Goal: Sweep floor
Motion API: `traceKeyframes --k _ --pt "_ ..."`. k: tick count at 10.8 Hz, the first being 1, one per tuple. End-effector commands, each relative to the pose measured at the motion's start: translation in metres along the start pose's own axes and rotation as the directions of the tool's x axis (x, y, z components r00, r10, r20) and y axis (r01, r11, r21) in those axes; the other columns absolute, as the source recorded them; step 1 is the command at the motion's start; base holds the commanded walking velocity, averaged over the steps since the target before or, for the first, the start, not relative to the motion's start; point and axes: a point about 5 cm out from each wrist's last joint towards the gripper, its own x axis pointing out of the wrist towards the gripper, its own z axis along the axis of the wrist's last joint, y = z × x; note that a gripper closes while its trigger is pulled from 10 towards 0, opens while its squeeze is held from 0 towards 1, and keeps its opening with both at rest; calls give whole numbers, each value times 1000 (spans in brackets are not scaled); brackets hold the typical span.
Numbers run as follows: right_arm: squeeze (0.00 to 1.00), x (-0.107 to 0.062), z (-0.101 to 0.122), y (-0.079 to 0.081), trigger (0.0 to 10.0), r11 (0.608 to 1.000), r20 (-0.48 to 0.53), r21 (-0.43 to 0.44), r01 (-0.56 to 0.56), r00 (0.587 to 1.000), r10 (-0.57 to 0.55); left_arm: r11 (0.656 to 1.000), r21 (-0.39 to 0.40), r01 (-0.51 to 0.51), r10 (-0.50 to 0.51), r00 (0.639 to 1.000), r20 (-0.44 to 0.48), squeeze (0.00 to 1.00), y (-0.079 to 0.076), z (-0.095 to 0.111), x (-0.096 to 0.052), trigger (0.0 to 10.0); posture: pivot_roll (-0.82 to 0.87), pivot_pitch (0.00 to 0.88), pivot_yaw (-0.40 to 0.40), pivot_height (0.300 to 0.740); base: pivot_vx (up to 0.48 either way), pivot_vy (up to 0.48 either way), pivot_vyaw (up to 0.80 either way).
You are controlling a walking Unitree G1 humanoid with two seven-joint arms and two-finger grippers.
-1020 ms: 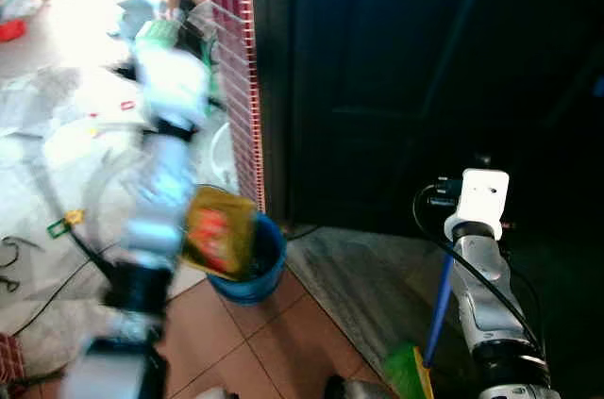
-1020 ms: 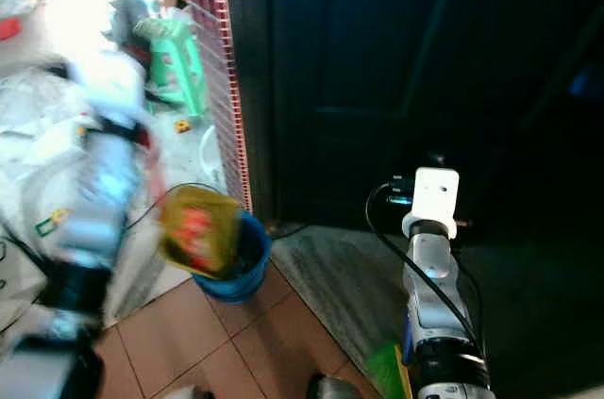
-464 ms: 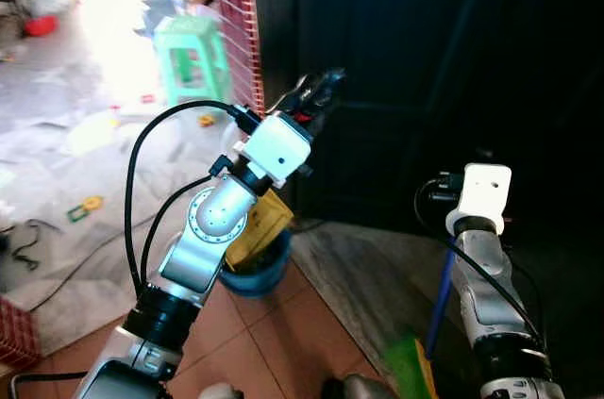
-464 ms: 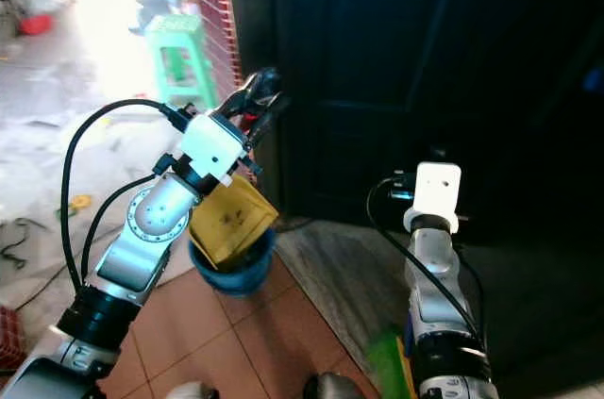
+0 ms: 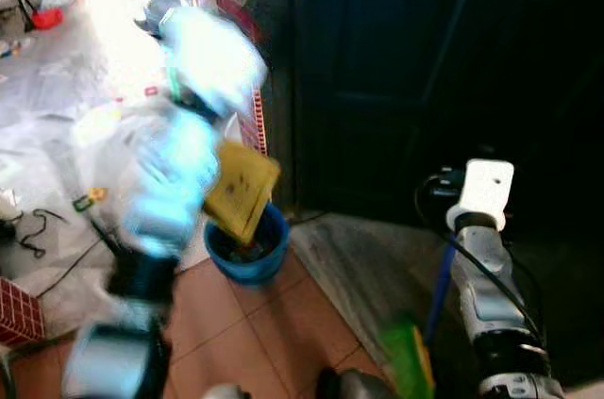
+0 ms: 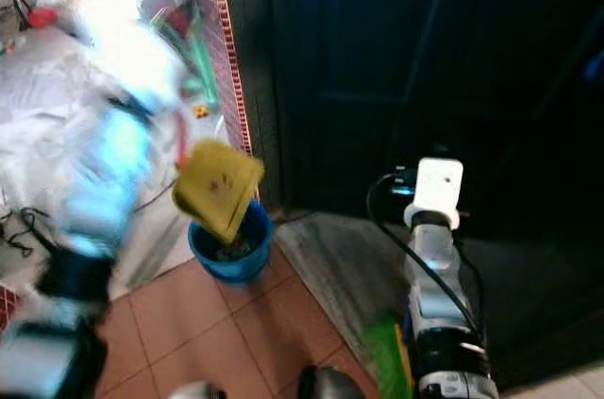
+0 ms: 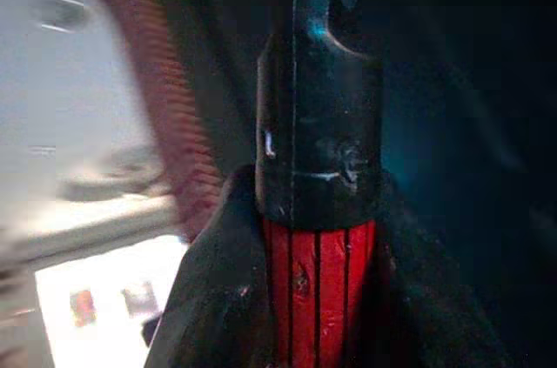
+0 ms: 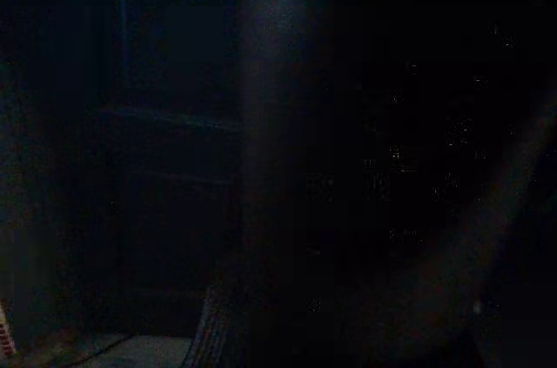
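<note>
My left arm (image 5: 175, 182) is a motion-blurred streak on the left, reaching over a blue bucket (image 5: 247, 250). A yellow dustpan (image 5: 241, 190) hangs tilted just above the bucket's rim. In the left wrist view my left gripper (image 7: 318, 237) is shut on the dustpan's red handle (image 7: 318, 298), whose black end sticks out past the fingers. My right arm (image 5: 486, 267) stands upright on the right in front of the dark door. A broom with a blue handle (image 5: 437, 300) and a green head (image 5: 406, 369) stands against that arm. The right wrist view is almost black.
A dark door (image 5: 425, 69) fills the back, with a red-tiled pillar (image 5: 253, 125) to its left. A grey stone step (image 5: 368, 267) lies below the door, terracotta tiles (image 5: 245, 333) in front. Cables (image 5: 38, 229) and small litter lie on the bright floor to the left.
My left arm has swung from reaching toward the door back to the left and is now blurred. The dustpan stays over the bucket. The right arm and broom have not moved.
</note>
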Motion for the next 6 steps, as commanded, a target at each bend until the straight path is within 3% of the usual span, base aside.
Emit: traceKeyframes --k 1,3,6 --pt "0 3 3 0 10000 1000 12 -17 2 1000 -1 992 90 -92 80 989 127 0 24 28 14 10000 -64 0 3 740 0 0 0" --pt "0 3 2 1 10000 1000 13 -13 -1 1000 1 963 207 -175 162 984 80 0 48 16 10 10000 -61 0 5 740 0 0 0" --pt "0 3 1 2 10000 1000 16 1 -4 1000 4 905 355 -235 270 962 -52 0 72 -12 -15 10000 -55 0 4 740 0 0 0"
